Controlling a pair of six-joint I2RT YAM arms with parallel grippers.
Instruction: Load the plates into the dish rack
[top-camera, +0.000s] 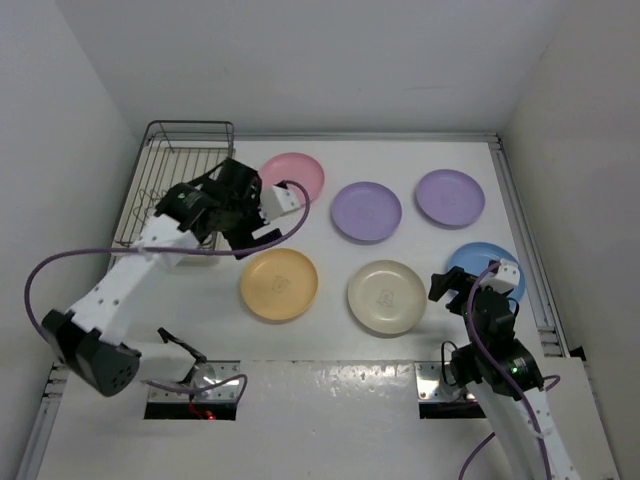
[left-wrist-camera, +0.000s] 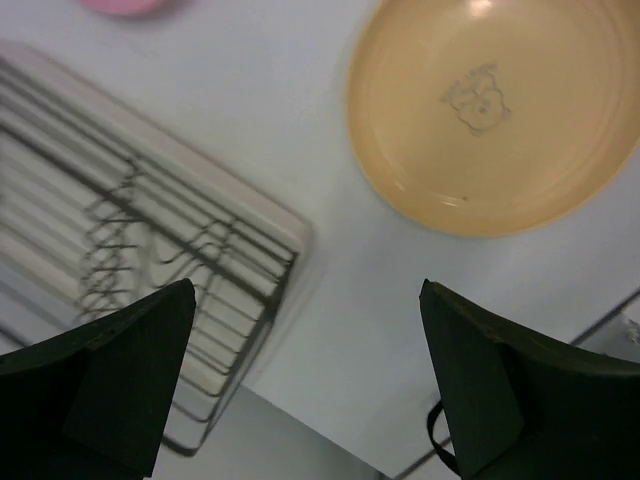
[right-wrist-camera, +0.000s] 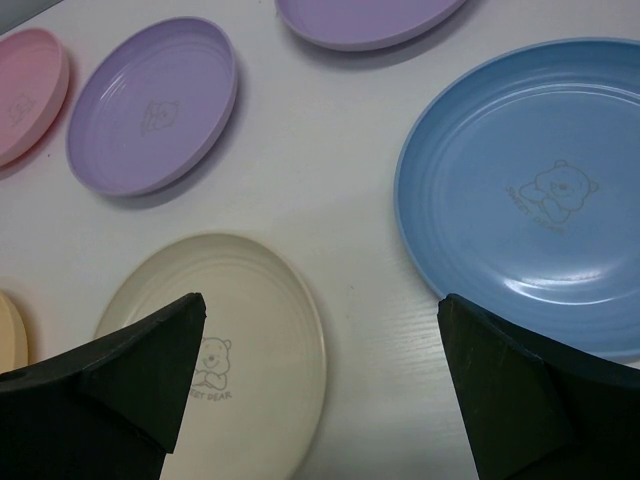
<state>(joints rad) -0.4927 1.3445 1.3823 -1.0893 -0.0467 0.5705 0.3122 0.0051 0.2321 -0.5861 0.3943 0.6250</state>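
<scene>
Far left: dish rack (top-camera: 190, 126), prongs (left-wrist-camera: 110, 262) bare, no plate visible in it. Just right of its near corner: left gripper (top-camera: 252, 236), poised above the table (top-camera: 330, 150), fingers (left-wrist-camera: 130, 370) spread wide, nothing between them. From the left wrist, dish rack off to one side of those fingers, orange-yellow plate (left-wrist-camera: 495, 110) off to the other side and ahead, flat on the table, not yet between the pads. Toward the back from there, pink plate (top-camera: 294, 176), also close to this arm. Further right, all flat and apart from one another: lilac plate (top-camera: 366, 211), cream plate (top-camera: 387, 296), second lilac plate (top-camera: 450, 197). Far right: light blue plate (top-camera: 472, 256), partly under the right gripper (top-camera: 452, 287), likewise wide open and empty, with cream to its left and blue to its right in the wrist view. Round plates, so no long axis to line up with; probably a job for the left arm first, nearer both the dish rack and the orange-yellow and pink plates, with a short carry leftward to the prongs
</scene>
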